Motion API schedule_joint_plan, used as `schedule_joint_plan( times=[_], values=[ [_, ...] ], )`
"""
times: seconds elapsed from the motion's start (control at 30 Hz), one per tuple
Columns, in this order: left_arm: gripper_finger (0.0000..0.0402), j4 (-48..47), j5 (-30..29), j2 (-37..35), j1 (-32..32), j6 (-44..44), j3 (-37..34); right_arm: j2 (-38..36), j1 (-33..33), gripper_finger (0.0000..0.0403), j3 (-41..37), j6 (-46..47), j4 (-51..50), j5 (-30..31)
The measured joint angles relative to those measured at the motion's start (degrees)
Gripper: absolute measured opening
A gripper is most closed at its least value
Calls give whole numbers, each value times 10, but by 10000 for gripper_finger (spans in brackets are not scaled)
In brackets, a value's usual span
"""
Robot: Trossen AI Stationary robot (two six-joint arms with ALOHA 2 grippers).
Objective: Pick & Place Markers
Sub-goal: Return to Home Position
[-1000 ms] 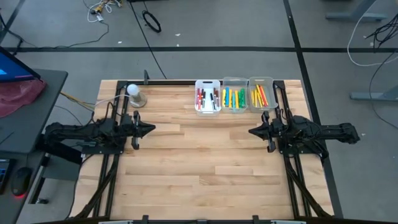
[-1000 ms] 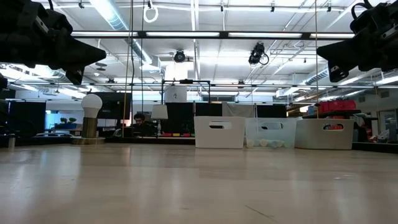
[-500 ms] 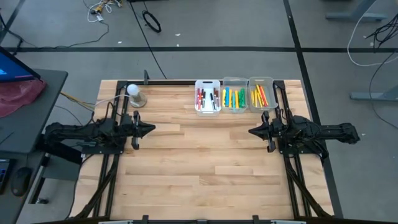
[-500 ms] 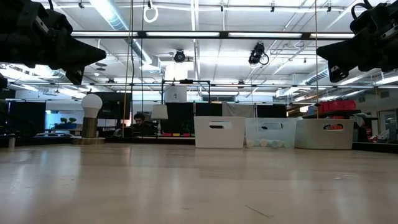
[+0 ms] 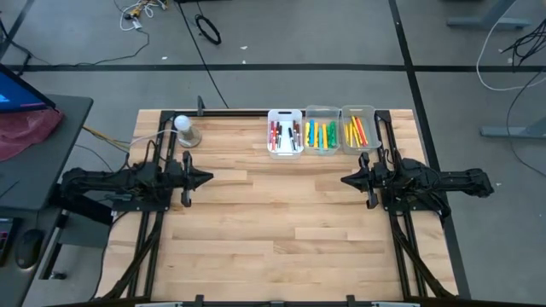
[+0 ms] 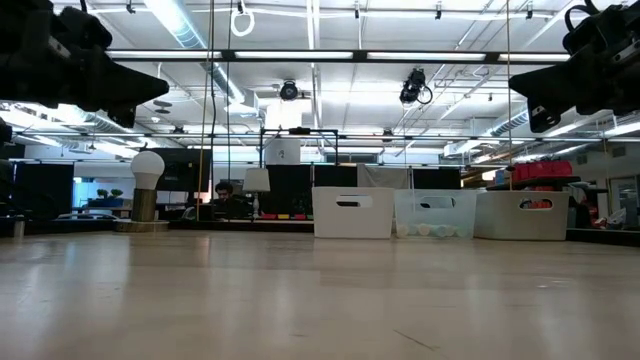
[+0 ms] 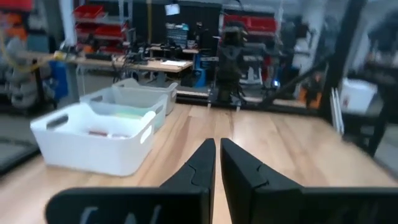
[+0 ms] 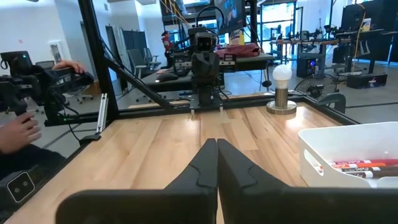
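On my far left the left arm lies low along the left edge of the table [image 5: 281, 230], and the left gripper [image 5: 203, 178] points inward toward the middle, raised off the wood, as the low view confirms [image 6: 150, 88]. Through its wrist camera I see its jaws drawn together with only a thin slit between them and nothing held [image 7: 217, 149]. Just beyond that arm, toward the far left corner, a bulb lamp [image 5: 186, 130] stands upright on its round base. The middle of the table is bare planks from near edge to far. Moving right along the far edge, three bins sit side by side, touching or nearly so: a white bin [image 5: 285, 112], a clear bin [image 5: 322, 108] and a third bin [image 5: 358, 107]. The markers [image 5: 321, 134] are all inside these bins: reds and dark ones in the white bin, yellows and greens in the clear one, yellows, oranges and reds in the third. I cannot count them from here. Nearer than the third bin and well apart from it, the right gripper [image 5: 345, 180] faces the left one across the table, also lifted above the wood [image 6: 525, 85]. Its jaws are pressed together and hold nothing [image 8: 216, 146]. In that wrist view a person's hand [image 8: 18, 134] shows beyond the table's edge.
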Motion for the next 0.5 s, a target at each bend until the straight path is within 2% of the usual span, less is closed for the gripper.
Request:
schedule_joint_plan(
  times=[0.13,0.27,0.37,0.5],
  values=[
    [30,-5,17,0,2,83,0,0,0,2,0,0,0,0],
    [30,-8,17,-1,9,98,0,0,0,2,0,0,0,0],
    [30,-7,17,-1,8,73,0,0,0,2,0,0,0,0],
    [30,5,13,1,8,-27,-1,0,0,2,0,0,0,0]
  ],
)
